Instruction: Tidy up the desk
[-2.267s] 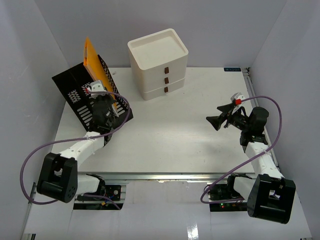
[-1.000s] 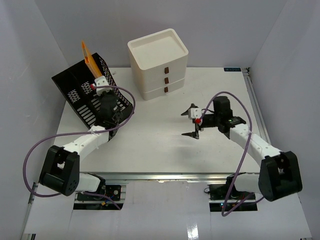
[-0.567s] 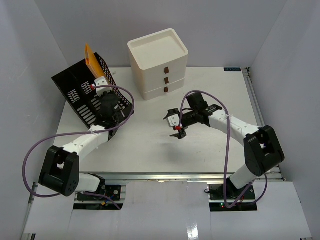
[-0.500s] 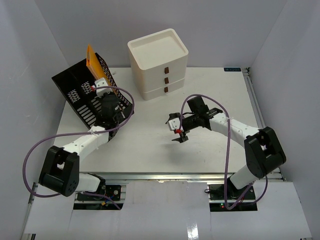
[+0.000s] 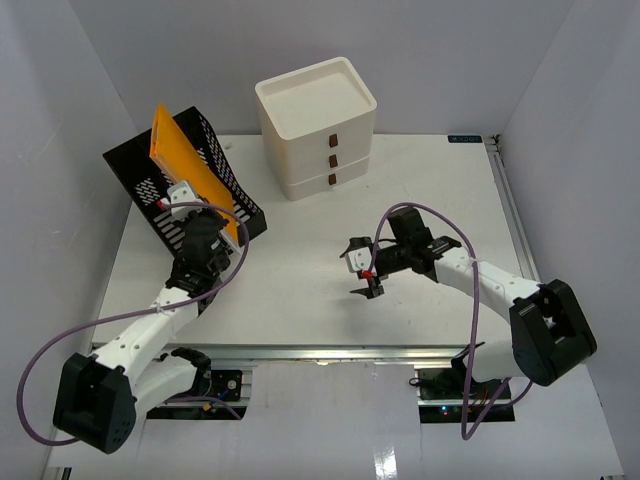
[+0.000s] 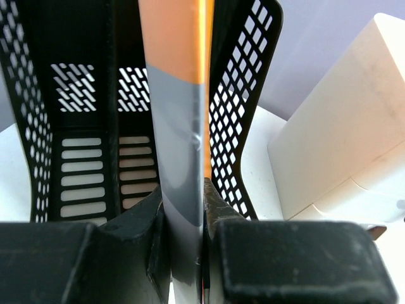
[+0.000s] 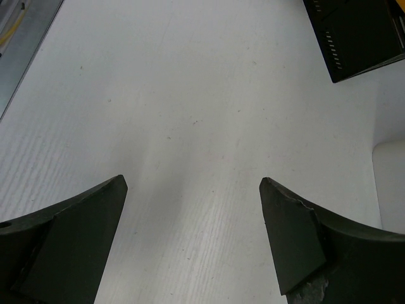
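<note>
My left gripper (image 5: 212,233) (image 6: 183,197) is shut on the lower edge of a thin orange and grey folder (image 5: 186,165) (image 6: 179,120). The folder stands tilted over the black mesh file holder (image 5: 148,180) (image 6: 82,95) at the desk's back left corner. In the left wrist view it rises edge-on between the holder's walls. My right gripper (image 5: 366,272) (image 7: 193,185) hangs open over the bare middle of the white desk (image 5: 300,300) (image 7: 190,88), with nothing between its fingers.
A cream three-drawer box (image 5: 318,125) (image 6: 342,145) stands at the back centre, just right of the holder. A metal rail (image 5: 330,351) runs along the desk's front edge. The right wrist view catches a corner of the holder (image 7: 354,38).
My left arm has drawn back toward the near edge and the folder has turned, showing its broad orange face over the holder. My right gripper has shifted left and nearer, still open.
</note>
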{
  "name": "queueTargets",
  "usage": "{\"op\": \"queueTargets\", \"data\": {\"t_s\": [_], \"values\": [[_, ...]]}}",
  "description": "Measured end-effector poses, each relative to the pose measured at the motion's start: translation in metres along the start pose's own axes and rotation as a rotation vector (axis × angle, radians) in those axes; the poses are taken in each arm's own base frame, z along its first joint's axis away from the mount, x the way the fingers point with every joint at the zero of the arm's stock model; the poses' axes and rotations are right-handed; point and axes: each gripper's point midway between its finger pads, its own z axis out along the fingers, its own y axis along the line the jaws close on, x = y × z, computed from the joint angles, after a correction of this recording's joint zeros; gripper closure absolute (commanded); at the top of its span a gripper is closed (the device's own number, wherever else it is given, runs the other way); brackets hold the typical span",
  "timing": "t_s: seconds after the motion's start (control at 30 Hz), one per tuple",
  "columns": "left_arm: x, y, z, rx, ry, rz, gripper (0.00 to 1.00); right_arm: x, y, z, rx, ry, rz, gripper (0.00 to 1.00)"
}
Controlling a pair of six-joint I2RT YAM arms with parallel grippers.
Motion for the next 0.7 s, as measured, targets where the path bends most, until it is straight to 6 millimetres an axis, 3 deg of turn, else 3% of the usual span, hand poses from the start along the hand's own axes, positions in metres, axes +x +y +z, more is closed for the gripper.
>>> {"op": "queueTargets", "data": {"t_s": [0.13,0.3,0.7], "values": [[-0.004,0.007,-0.009,0.008,0.003,0.002,1.00,-0.001,0.005,-0.003,0.020,-0.002,0.009,0.07],[-0.005,0.001,-0.010,0.040,0.021,0.009,1.00,-0.001,0.011,-0.010,0.058,-0.007,0.007,0.06],[-0.021,-0.040,0.019,0.099,0.010,0.131,1.00,0.006,0.003,-0.023,0.128,-0.006,0.023,0.06]]}}
